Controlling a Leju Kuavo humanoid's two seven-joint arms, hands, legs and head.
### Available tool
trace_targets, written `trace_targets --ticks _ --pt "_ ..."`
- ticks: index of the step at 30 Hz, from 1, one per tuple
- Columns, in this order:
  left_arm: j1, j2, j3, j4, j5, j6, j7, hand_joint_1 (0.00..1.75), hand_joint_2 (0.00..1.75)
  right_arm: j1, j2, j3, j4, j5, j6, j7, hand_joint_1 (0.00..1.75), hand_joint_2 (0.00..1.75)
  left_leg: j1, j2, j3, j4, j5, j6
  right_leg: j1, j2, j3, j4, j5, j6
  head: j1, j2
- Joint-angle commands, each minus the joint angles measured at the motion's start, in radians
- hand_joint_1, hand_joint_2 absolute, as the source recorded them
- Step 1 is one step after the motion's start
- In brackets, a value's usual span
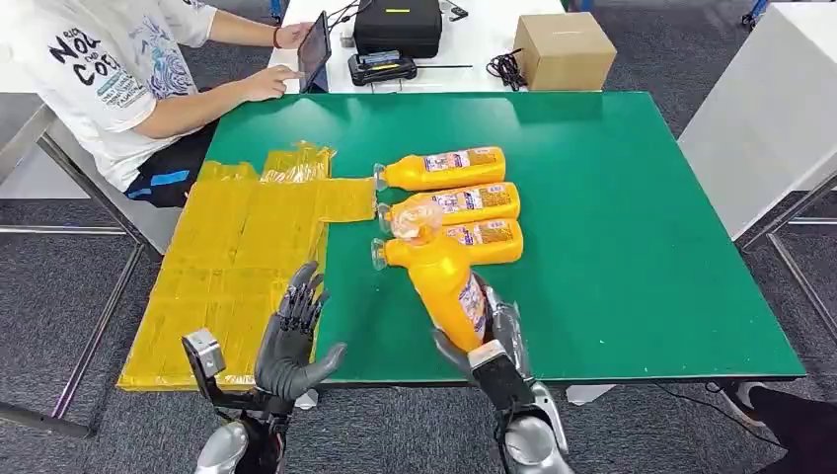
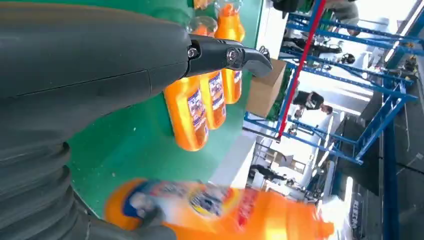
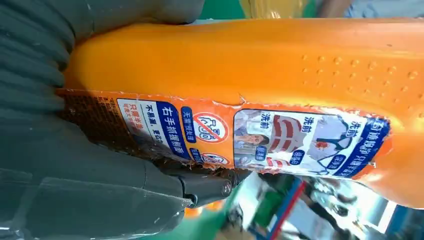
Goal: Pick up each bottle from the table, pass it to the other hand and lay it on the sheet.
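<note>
The right hand [image 1: 494,341], low and right of centre in the head view, is clamped around the base of an orange bottle [image 1: 446,281], fingers and thumb wrapped on its lower body; the bottle is lifted and tilted, its clear cap toward the upper left of the frame, over the green table [image 1: 612,197]. In the right wrist view the held bottle's label [image 3: 250,135] sits just beside the fingers. The left hand [image 1: 291,341], at lower left of centre, holds nothing, its fingers spread apart and pointing up, over the near edge of the yellow sheet [image 1: 237,257].

Four orange bottles in all: one held, and three lying bottles [image 1: 449,202] side by side in the middle of the frame, caps toward the sheet. One yellow sheet lies across the table's left part. A person [image 1: 109,69] sits at the upper left, holding a tablet [image 1: 314,49]. One cardboard box [image 1: 565,49] stands at top centre-right.
</note>
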Motion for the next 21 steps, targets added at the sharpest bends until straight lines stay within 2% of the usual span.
trace_targets --ticks 1,4,12,16,21 --pt "-0.050 0.037 -0.038 0.076 -0.015 0.018 0.019 0.00 1.75 -0.113 0.075 0.086 0.257 0.015 -0.004 -0.009 1.75 1.75 0.001 0.003 0.003 -0.001 -0.001 -0.001 0.001 0.003 0.002 -0.001 0.000 -0.002 0.000 0.000" --pt "-0.052 0.037 -0.039 0.081 -0.017 0.020 0.020 0.00 1.75 -0.120 0.070 0.097 0.262 0.007 -0.001 -0.009 1.75 1.75 0.001 0.002 0.004 -0.001 -0.001 -0.002 0.001 0.001 0.003 -0.002 0.000 -0.002 0.000 0.000" --pt "-0.071 0.038 -0.039 0.134 -0.022 0.023 0.035 0.00 1.75 -0.167 0.086 0.239 0.305 0.069 -0.012 0.016 1.75 1.75 0.002 0.003 0.005 0.000 -0.002 -0.003 0.003 0.002 0.005 -0.002 -0.001 -0.003 0.000 0.000" --pt "-0.078 0.039 -0.028 0.154 0.022 -0.025 0.054 0.00 1.75 -0.193 0.074 0.319 0.375 0.114 -0.020 0.044 1.75 1.75 0.002 0.003 0.005 -0.001 -0.001 -0.002 0.002 0.002 0.005 -0.002 0.000 -0.002 0.000 0.000" --pt "-0.078 0.039 -0.028 0.155 0.022 -0.026 0.054 0.00 1.75 -0.187 0.075 0.320 0.379 0.112 -0.021 0.041 1.75 1.75 0.002 0.001 0.004 -0.001 -0.001 -0.002 0.002 0.001 0.004 -0.002 -0.001 -0.002 0.000 0.000"
